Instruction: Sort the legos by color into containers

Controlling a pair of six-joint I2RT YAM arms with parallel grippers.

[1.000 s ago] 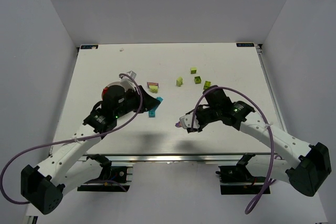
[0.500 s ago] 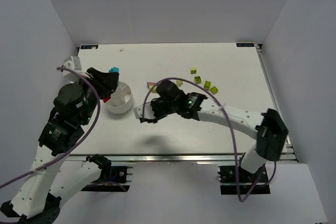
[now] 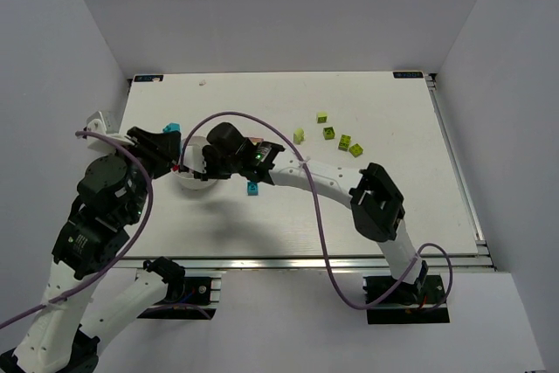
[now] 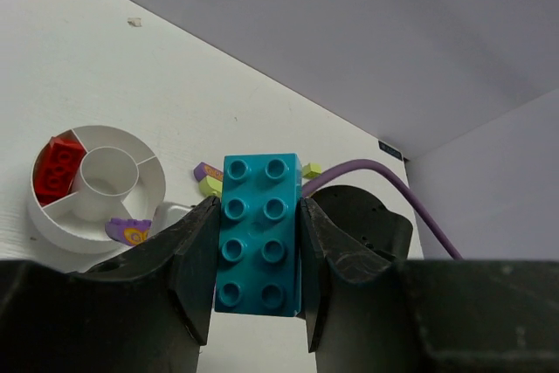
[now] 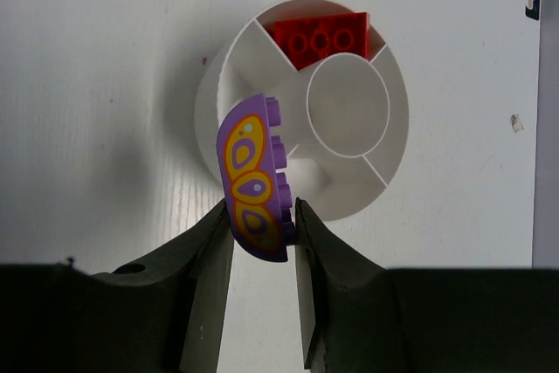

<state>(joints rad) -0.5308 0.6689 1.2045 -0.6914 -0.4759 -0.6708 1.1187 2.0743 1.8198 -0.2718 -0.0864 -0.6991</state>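
My left gripper (image 4: 258, 242) is shut on a teal 2x4 brick (image 4: 260, 233) and holds it in the air beside the round white divided dish (image 4: 52, 224); from above the gripper (image 3: 172, 131) is up and left of the dish (image 3: 185, 180). My right gripper (image 5: 262, 224) is shut on a curved purple piece with yellow spots (image 5: 256, 179), just over the dish's rim (image 5: 218, 85). Red bricks (image 5: 320, 37) lie in one compartment. The right arm hides most of the dish from above.
Several lime bricks (image 3: 328, 133) lie scattered at the middle right. A small teal brick (image 3: 252, 188) lies under the right arm. A pink-and-lime stacked pair (image 4: 208, 179) lies right of the dish. A purple cable (image 3: 262, 120) arcs over the table.
My right arm has swung left across the table, carrying the purple piece to the dish. My left gripper, holding the teal brick, has moved left and up.
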